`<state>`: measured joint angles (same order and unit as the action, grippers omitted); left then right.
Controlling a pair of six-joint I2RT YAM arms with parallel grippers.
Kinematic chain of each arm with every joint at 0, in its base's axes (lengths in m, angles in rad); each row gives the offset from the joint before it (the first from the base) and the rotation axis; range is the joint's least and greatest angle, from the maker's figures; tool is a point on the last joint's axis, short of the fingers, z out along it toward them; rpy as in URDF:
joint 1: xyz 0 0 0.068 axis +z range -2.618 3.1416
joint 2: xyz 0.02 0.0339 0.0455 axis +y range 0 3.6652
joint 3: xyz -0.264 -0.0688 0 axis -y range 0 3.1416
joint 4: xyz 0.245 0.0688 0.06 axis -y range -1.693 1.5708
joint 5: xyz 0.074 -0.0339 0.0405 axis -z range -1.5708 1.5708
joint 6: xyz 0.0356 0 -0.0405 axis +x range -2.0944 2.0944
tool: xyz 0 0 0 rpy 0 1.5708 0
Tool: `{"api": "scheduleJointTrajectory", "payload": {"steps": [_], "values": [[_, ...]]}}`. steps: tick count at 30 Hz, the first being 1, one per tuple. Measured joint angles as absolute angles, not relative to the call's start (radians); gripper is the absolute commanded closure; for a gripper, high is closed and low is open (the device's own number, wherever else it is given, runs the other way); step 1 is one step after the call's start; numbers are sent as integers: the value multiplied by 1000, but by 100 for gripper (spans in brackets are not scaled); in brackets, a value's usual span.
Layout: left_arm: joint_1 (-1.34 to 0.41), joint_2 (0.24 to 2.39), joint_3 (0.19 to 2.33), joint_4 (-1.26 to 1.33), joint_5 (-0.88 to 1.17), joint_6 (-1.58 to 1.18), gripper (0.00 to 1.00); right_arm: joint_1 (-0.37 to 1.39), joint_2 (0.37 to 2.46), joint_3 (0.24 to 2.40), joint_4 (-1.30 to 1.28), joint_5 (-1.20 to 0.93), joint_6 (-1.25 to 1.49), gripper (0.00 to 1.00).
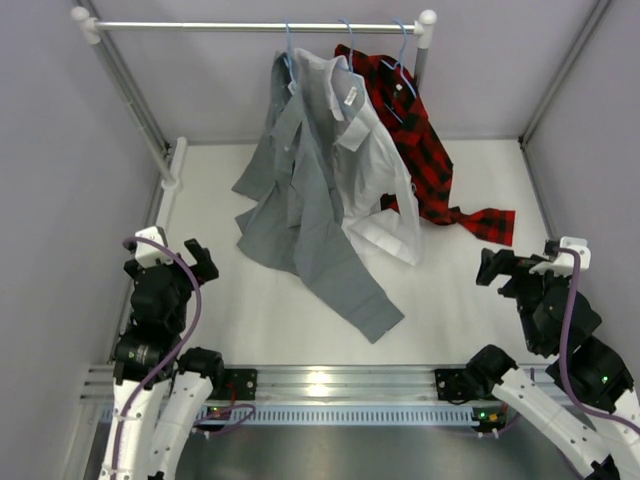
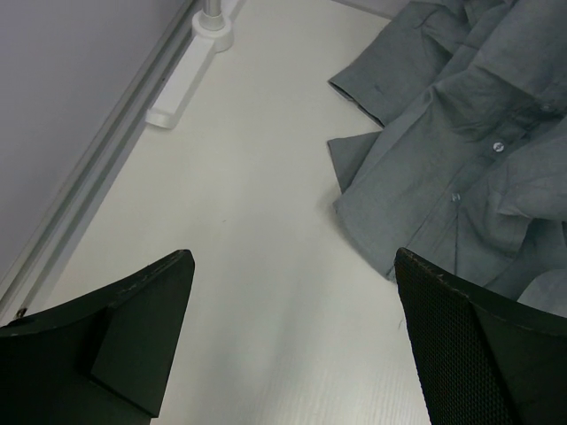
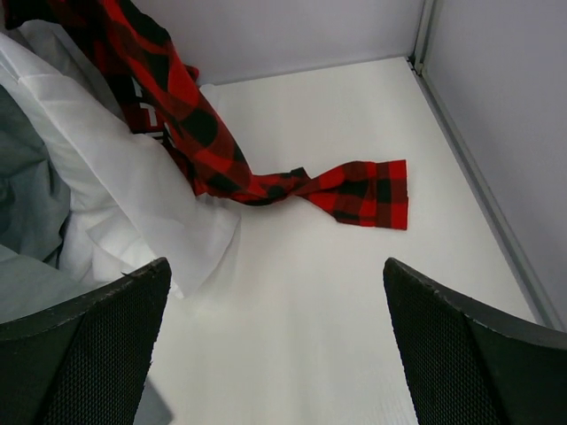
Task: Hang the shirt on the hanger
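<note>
Though its lower half spills onto the table point(image 1: 450, 320), the shirt point(image 1: 300, 190) hangs by its collar end at the hanger point(image 1: 288, 45), whose thin light-blue wire hook loops over the metal rail point(image 1: 200, 26), well ahead of both grippers. The cloth is soft, grey and creased, and 1 cuffed sleeve trails back toward the gap between the 2 arms. No view shows how the wire sits inside the shoulders.

Only the left wrist view shows the small buttons along the stitched placket and a folded cuff, ahead and to the right of the left gripper point(image 2: 292, 257). Its dark jaws stand wide apart over bare table, holding nothing.

Beside the grey cloth hangs a smooth white shirt point(image 1: 375, 170), then a red-and-black plaid shirt point(image 1: 420, 150), each on its own blue hook. The right wrist view shows the plaid sleeve twisted like a rope and ending in a flat cuff on the table, ahead of the right gripper point(image 3: 276, 266). Its black, mesh-textured jaws are likewise spread and empty, and the white hem lies ahead to its left. The rail and hooks appear only from above.
</note>
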<state>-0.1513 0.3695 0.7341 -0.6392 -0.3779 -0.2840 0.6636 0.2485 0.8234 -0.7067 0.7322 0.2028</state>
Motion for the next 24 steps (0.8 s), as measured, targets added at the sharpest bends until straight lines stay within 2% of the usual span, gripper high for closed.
{"api": "scheduleJointTrajectory", "payload": {"steps": [24], "values": [[-154, 371, 722, -627, -250, -255, 2, 664, 352, 837, -719, 714, 212, 0]]}}
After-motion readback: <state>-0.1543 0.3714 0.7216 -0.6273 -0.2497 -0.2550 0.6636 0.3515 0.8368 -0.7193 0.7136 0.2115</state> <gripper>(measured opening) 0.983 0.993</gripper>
